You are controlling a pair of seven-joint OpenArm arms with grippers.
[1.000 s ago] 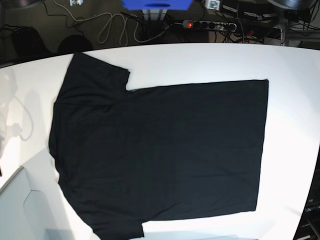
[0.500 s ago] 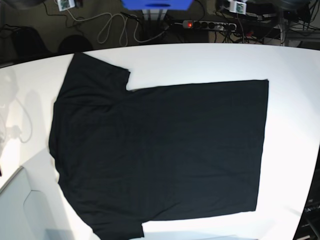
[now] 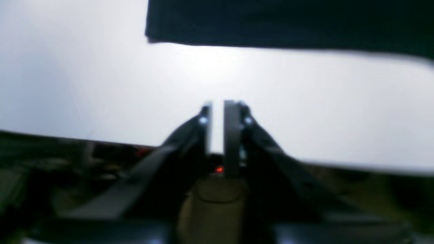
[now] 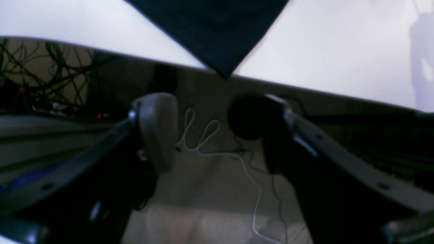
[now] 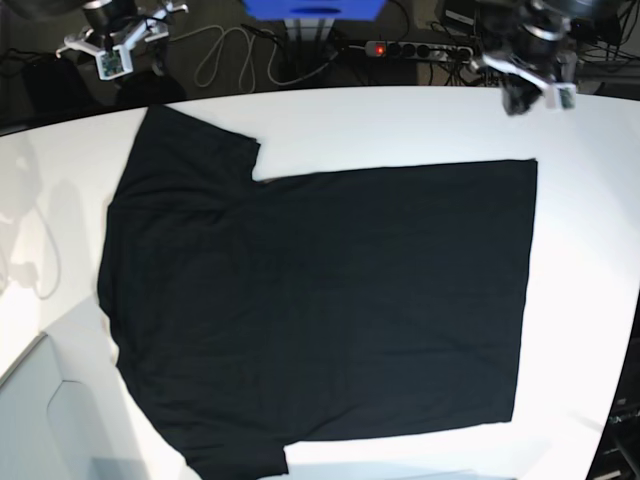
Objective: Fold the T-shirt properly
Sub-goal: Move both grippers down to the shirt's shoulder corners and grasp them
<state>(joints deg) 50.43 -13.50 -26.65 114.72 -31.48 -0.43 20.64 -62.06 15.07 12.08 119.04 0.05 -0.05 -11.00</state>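
Observation:
The black T-shirt [image 5: 320,300] lies spread flat on the white table [image 5: 400,120], plain side up, sleeves toward the left and hem toward the right. My right gripper [image 5: 138,52] hovers beyond the far left edge, near the upper sleeve. In its wrist view the right gripper [image 4: 210,128] is wide open and empty, with the sleeve corner [image 4: 210,30] just ahead. My left gripper [image 5: 520,98] hangs over the far right edge, near the hem's upper corner. Seen from its wrist, the left gripper [image 3: 217,115] shows a narrow gap with nothing in it, short of the cloth edge [image 3: 288,20].
A power strip [image 5: 420,48] and loose cables [image 5: 220,55] lie on the floor behind the table. A blue object [image 5: 310,8] stands at the top middle. A pale grey panel [image 5: 40,420] sits at the near left corner.
Both arms have risen into the base view at the table's far edge. The right gripper has opened wide and the left has parted slightly. The T-shirt has not moved.

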